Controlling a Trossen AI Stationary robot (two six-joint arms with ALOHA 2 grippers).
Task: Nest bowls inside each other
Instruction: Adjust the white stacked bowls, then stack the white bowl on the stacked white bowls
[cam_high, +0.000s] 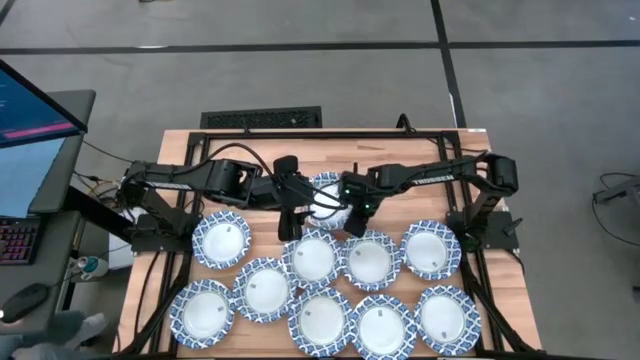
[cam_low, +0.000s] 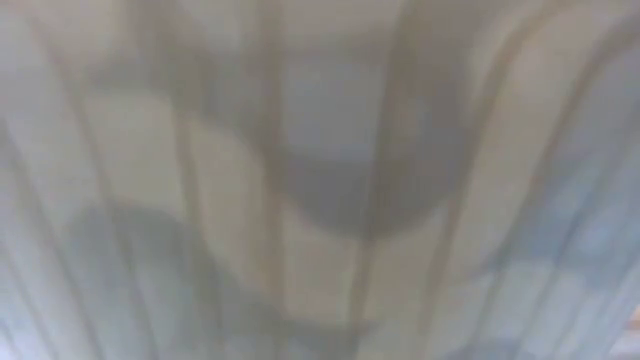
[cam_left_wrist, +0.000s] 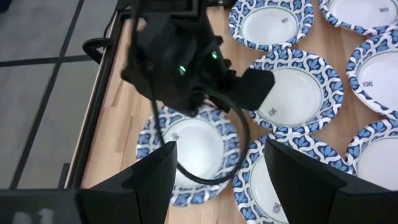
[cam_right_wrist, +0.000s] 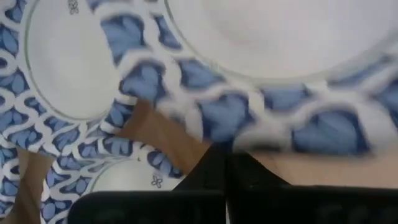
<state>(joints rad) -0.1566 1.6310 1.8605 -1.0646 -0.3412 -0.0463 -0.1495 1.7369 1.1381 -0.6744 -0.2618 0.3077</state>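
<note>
Pinches with the right gripper (cam_right_wrist: 225, 154), fingers drawn almost together, the edge of a small round shallow white paper bowl with a blue lattice rim (cam_high: 324, 186), at the back middle of the pale wooden table (cam_high: 180, 150). Waits just beside it with the left gripper (cam_left_wrist: 217, 171), fingers spread wide and holding nothing. Looks out beyond on nine more identical bowls (cam_high: 313, 257) in two crowded rows, rims touching or overlapping.

Risks a slip: only a thin edge hold, likely to let the bowl tilt or drop. Risks also clipping the left gripper, so close by. Could catch a neighbour's rim on the way down and drag the row askew. Calls for a level, centred descent to nest cleanly.
</note>
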